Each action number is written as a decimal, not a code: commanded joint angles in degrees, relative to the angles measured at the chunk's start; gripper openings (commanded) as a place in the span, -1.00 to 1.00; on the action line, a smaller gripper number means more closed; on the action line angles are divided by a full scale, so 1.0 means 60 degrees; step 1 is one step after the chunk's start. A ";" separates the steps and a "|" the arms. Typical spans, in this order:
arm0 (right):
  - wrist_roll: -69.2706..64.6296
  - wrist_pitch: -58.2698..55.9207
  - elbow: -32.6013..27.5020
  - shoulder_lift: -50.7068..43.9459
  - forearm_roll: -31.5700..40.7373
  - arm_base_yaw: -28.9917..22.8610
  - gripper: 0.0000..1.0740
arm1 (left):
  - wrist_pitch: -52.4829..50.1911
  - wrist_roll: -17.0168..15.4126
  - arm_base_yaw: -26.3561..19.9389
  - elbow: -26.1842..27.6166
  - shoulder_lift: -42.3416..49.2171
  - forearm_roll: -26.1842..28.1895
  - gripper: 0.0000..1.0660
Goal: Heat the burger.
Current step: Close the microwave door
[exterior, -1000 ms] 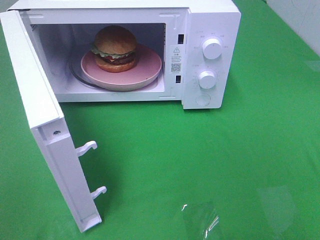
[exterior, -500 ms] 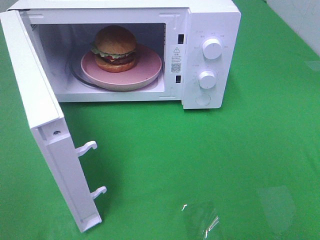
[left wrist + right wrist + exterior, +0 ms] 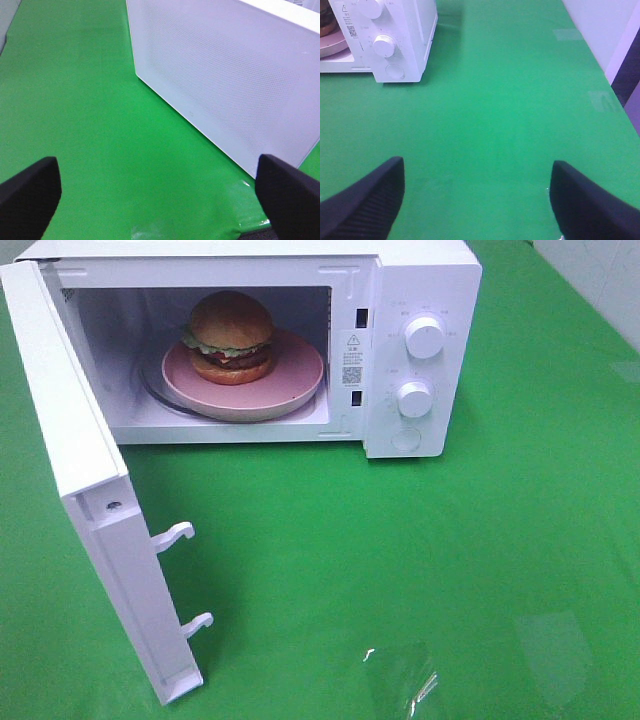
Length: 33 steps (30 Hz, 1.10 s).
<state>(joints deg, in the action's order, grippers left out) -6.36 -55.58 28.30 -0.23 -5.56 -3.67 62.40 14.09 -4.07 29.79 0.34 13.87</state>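
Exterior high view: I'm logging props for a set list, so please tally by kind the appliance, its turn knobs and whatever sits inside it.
Microwave: 1
Knobs: 2
Burger: 1
Pink plate: 1
Total: 5

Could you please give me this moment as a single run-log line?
burger on pink plate inside microwave | door open | left end effector open, empty | right end effector open, empty
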 commanded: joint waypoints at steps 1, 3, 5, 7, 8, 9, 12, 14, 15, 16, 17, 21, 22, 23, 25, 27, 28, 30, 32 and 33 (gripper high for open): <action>-0.0076 0.0076 -0.0010 -0.0258 0.0019 0.0048 0.42 | -0.0143 -0.0029 0.0019 -0.0019 0.0153 0.0010 0.83; -0.0076 0.0076 -0.0010 -0.0258 0.0019 0.0048 0.42 | -0.0143 -0.0029 0.0019 -0.0019 0.0153 0.0010 0.83; -0.0076 0.0076 -0.0010 -0.0258 0.0019 0.0048 0.42 | -0.0143 -0.0029 0.0019 -0.0019 0.0153 0.0010 0.83; -0.0076 0.0076 -0.0010 -0.0258 0.0019 0.0048 0.42 | -0.0143 -0.0029 0.0019 -0.0019 0.0153 0.0010 0.83; -0.0076 0.0076 -0.0010 -0.0258 0.0019 0.0048 0.42 | -0.0143 -0.0029 0.0019 -0.0019 0.0153 0.0010 0.83; -0.0076 0.0076 -0.0010 -0.0258 0.0019 0.0048 0.42 | -0.0143 -0.0029 0.0019 -0.0019 0.0153 0.0010 0.83; -0.0076 0.0076 -0.0010 -0.0258 0.0019 0.0048 0.42 | -0.0143 -0.0029 0.0019 -0.0019 0.0153 0.0010 0.83; -0.0076 0.0076 -0.0010 -0.0258 0.0019 0.0048 0.42 | -0.0143 -0.0029 0.0019 -0.0019 0.0153 0.0010 0.83; -0.0076 0.0076 -0.0010 -0.0258 0.0019 0.0048 0.42 | -0.0143 -0.0029 0.0019 -0.0019 0.0153 0.0010 0.83; -0.0076 0.0076 -0.0010 -0.0258 0.0019 0.0048 0.42 | -0.0143 -0.0029 0.0019 -0.0019 0.0153 0.0010 0.83; -0.0076 0.0076 -0.0010 -0.0258 0.0019 0.0048 0.42 | -0.0143 -0.0029 0.0019 -0.0019 0.0153 0.0010 0.83; -0.0105 0.0076 -0.0010 -0.0258 0.0019 0.0048 0.42 | -0.0143 -0.0029 0.0019 -0.0019 0.0153 0.0010 0.83; -0.0105 0.0076 -0.0010 -0.0258 0.0019 0.0048 0.42 | -0.0143 -0.0029 0.0019 -0.0019 0.0153 0.0010 0.83; -0.0153 0.0076 -0.0010 -0.0258 0.0010 0.0048 0.42 | -0.0143 -0.0029 0.0019 -0.0019 0.0153 0.0010 0.83; -0.0153 0.0076 -0.0010 -0.0258 0.0010 0.0048 0.42 | -0.0143 -0.0029 0.0019 -0.0019 0.0153 0.0010 0.83; -0.0153 0.0076 -0.0010 -0.0258 0.0010 0.0048 0.42 | -0.0143 -0.0029 0.0019 -0.0019 0.0153 0.0010 0.83; -0.0153 0.0076 -0.0010 -0.0258 0.0010 0.0048 0.42 | -0.0143 -0.0029 0.0019 -0.0019 0.0153 0.0010 0.83; -0.0153 0.0076 -0.0010 -0.0258 0.0010 0.0048 0.42 | -0.0143 -0.0029 0.0019 -0.0019 0.0153 0.0010 0.83; -0.0153 0.0076 -0.0010 -0.0258 0.0010 0.0048 0.41 | -0.0143 -0.0029 0.0019 -0.0019 0.0153 0.0010 0.83; -0.0153 0.0076 -0.0010 -0.0258 0.0010 0.0048 0.41 | -0.0143 -0.0029 0.0019 -0.0019 0.0153 0.0010 0.83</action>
<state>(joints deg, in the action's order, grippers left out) -6.53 -55.58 28.30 -0.23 -5.56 -3.67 62.40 14.09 -4.07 29.79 0.34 13.87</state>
